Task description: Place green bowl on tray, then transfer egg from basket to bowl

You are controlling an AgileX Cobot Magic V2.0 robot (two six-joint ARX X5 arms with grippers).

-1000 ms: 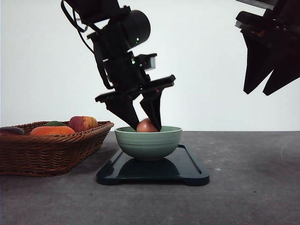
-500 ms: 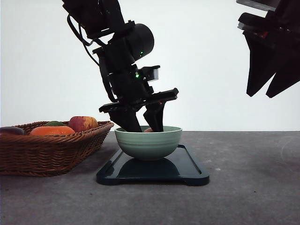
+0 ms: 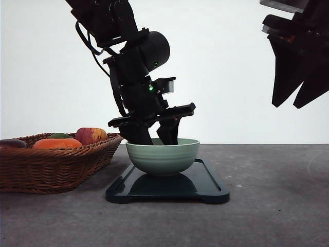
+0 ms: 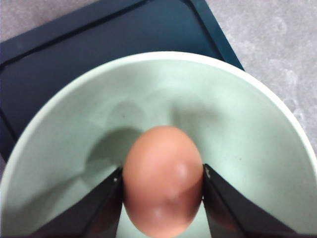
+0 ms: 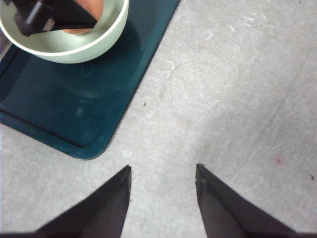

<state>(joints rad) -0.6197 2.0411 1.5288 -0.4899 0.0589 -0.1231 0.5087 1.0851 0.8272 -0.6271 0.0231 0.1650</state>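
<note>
The bench (image 3: 267,206) carries the tray (image 3: 205,190), and the green bowl (image 3: 162,157) stands on the tray. The basket (image 3: 51,164) lies beside the tray. The left hand (image 3: 154,139) reaches down inside the bowl and pinches the egg (image 4: 162,198) between its fingers, long axis along them. The right hand (image 5: 162,198) hangs spread, well apart from the bowl.

green bowl (image 3: 162,157): pale sage, lighter rim | tray (image 3: 205,186): glossy navy-black | egg (image 4: 162,201): brownish-pink | basket (image 3: 51,167): brown wicker weave | table (image 3: 272,206): mottled grey
</note>
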